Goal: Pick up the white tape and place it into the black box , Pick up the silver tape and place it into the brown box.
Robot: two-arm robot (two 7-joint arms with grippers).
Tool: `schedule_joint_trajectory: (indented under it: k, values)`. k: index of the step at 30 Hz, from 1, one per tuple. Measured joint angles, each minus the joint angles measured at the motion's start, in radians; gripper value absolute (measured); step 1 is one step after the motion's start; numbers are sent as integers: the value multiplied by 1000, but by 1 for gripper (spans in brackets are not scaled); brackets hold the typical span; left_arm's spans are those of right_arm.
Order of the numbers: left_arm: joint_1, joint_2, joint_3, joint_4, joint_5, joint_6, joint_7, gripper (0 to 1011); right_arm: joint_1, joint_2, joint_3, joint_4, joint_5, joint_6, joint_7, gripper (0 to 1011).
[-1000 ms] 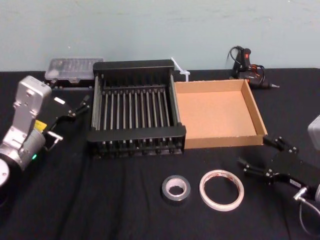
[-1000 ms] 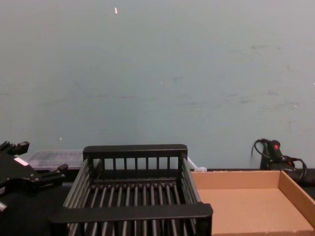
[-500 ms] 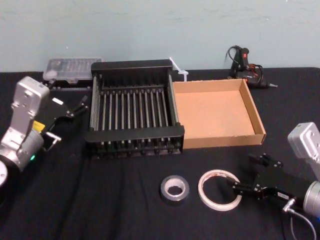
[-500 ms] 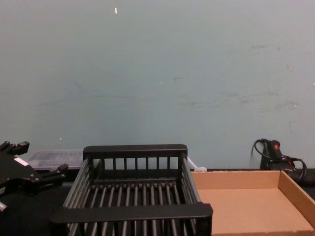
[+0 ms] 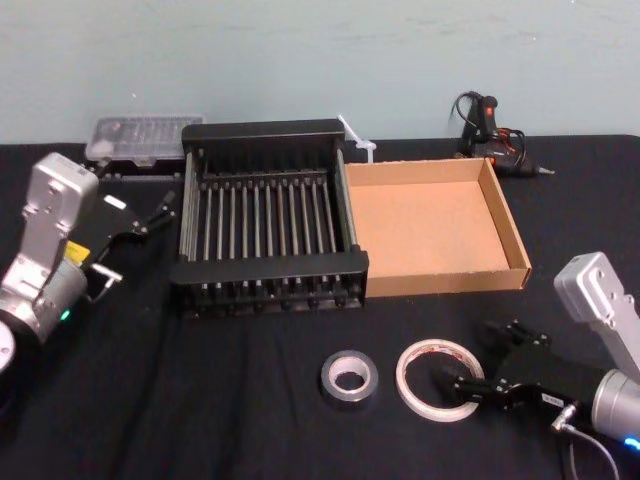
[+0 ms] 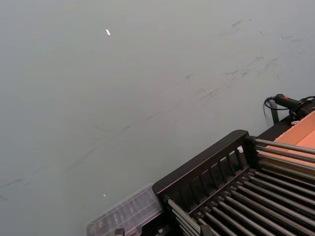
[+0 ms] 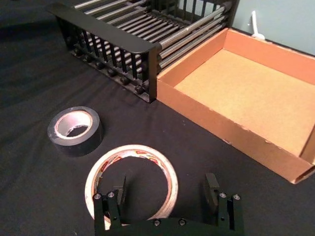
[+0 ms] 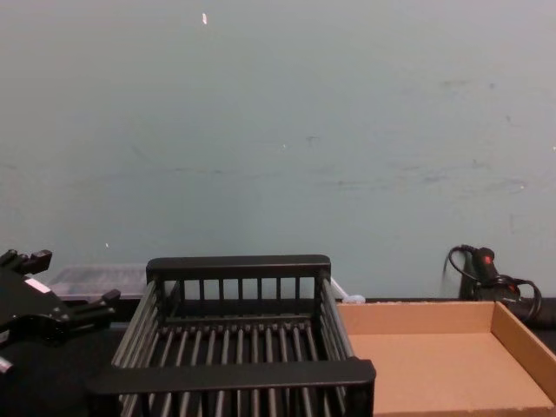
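The white tape [image 5: 426, 355] lies flat on the black cloth near the front, with the silver tape [image 5: 349, 376] just to its left. My right gripper [image 5: 470, 356] is open and low at the white roll's right side. In the right wrist view one finger [image 7: 119, 189] sits over the hole of the white tape [image 7: 132, 150] and the other stands outside its wall, right gripper [image 7: 166, 192] astride it. The silver tape [image 7: 75, 131] lies apart. The black box [image 5: 270, 268] and the brown box [image 5: 445, 281] stand side by side behind. My left gripper [image 5: 160, 212] rests open left of the black box.
A clear plastic case [image 5: 140, 135] lies at the back left behind the crate. A glue gun with its cable [image 5: 490, 125] lies at the back right, and a white strip [image 5: 358, 137] sits behind the boxes. The table ends at a pale wall.
My right gripper has moved left and down from the table's right side to the white tape and now straddles its wall, still open. The left arm and both rolls have not moved.
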Motion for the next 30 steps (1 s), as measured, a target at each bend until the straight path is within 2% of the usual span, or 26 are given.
schedule_joint_trajectory:
  k: [12,30]
  values:
    - [0,0,0,0,0,0,0,1001,22,-27,-16,32,-24,17,5,1002]
    - [0,0,0,0,0,0,0,1001,30,-44,-14,46,-37,33,4,1002]
